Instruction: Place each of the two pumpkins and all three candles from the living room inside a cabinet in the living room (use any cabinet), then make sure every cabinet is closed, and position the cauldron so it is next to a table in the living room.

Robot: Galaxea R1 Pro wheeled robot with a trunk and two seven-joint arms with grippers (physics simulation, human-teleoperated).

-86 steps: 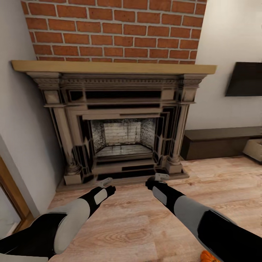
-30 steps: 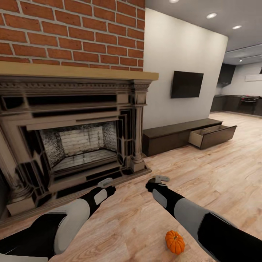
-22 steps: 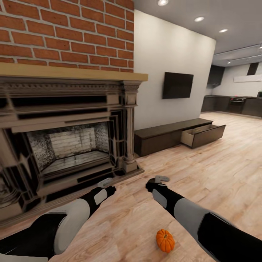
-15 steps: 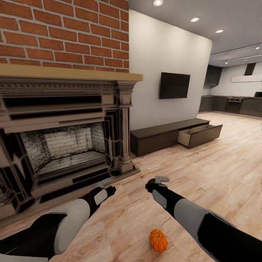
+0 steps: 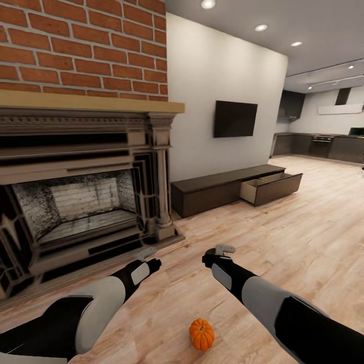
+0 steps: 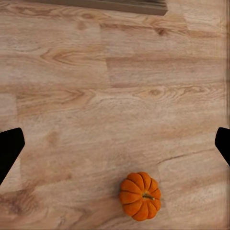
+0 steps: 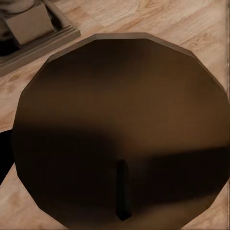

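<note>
One bright-orange pumpkin [image 5: 201,334] lies on the plank floor between my two forearms, close to my base. In the left wrist view the pumpkin [image 6: 140,196] sits on the floor beyond my left gripper [image 6: 115,146], whose black fingertips [image 6: 9,148] stand wide apart with nothing between them. My left gripper [image 5: 147,254] and right gripper [image 5: 223,251] hover above the floor in front of the hearth. The long dark-brown cabinet [image 5: 217,190] stands against the grey wall, one drawer [image 5: 270,187] pulled out. A dark brown round thing [image 7: 120,129] is held in my right gripper; I cannot tell whether it is the cauldron.
The ornate stone fireplace [image 5: 81,192] with its brick chimney [image 5: 86,45] takes up the left. A black TV [image 5: 235,119] hangs above the cabinet. Open plank floor [image 5: 303,237] runs right toward a dark kitchen [image 5: 323,144].
The camera has swung to the right: the fireplace slid left, and the cabinet, TV and pumpkin came into view. Both arms keep the same pose.
</note>
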